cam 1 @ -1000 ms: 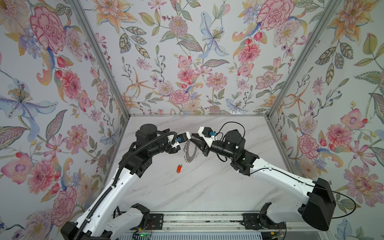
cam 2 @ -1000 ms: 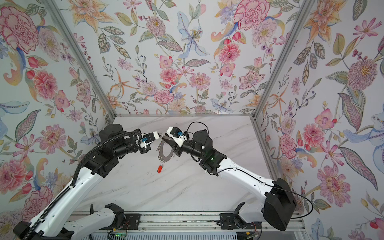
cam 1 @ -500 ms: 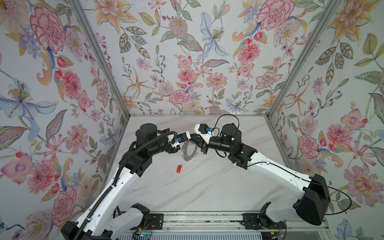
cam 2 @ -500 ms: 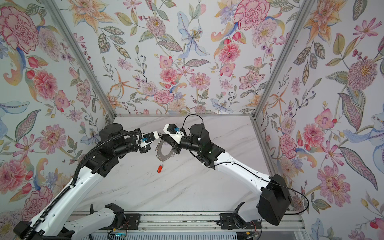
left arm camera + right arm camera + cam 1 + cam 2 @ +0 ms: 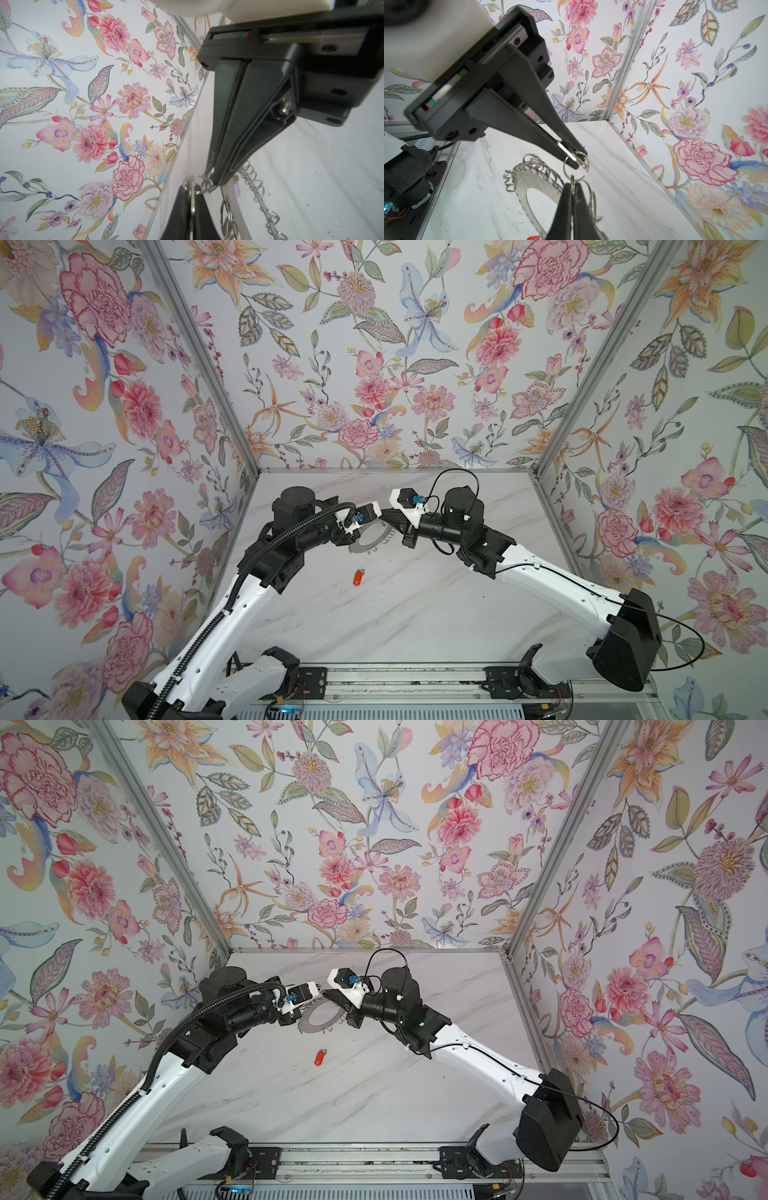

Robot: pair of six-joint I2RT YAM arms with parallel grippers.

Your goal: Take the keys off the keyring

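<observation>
The keyring (image 5: pixel 371 542) (image 5: pixel 322 1017), a flat silver ring edged with small wire loops, hangs in the air from my gripper tips. My left gripper (image 5: pixel 192 188) (image 5: pixel 576 163) is shut on a thin silver piece (image 5: pixel 564 148) with a wire ring (image 5: pixel 575 168) on its end. My right gripper (image 5: pixel 572 184) (image 5: pixel 216 180) is shut on a small wire loop (image 5: pixel 207 179) at the keyring's rim (image 5: pixel 521 185), linked to that ring. The two sets of fingertips almost touch above the keyring. An orange-red fob (image 5: pixel 358 577) (image 5: pixel 319 1057), one of the keys, lies loose nearer the front.
The marble table (image 5: pixel 415 614) is closed in by flowered walls on three sides, with a metal post (image 5: pixel 623 74) at each back corner. The arms' bases stand on a rail (image 5: pixel 395 680) along the front edge.
My right gripper has turned a little at the left gripper's tip and shut on a wire loop. The left arm and the orange-red fob have stayed put.
</observation>
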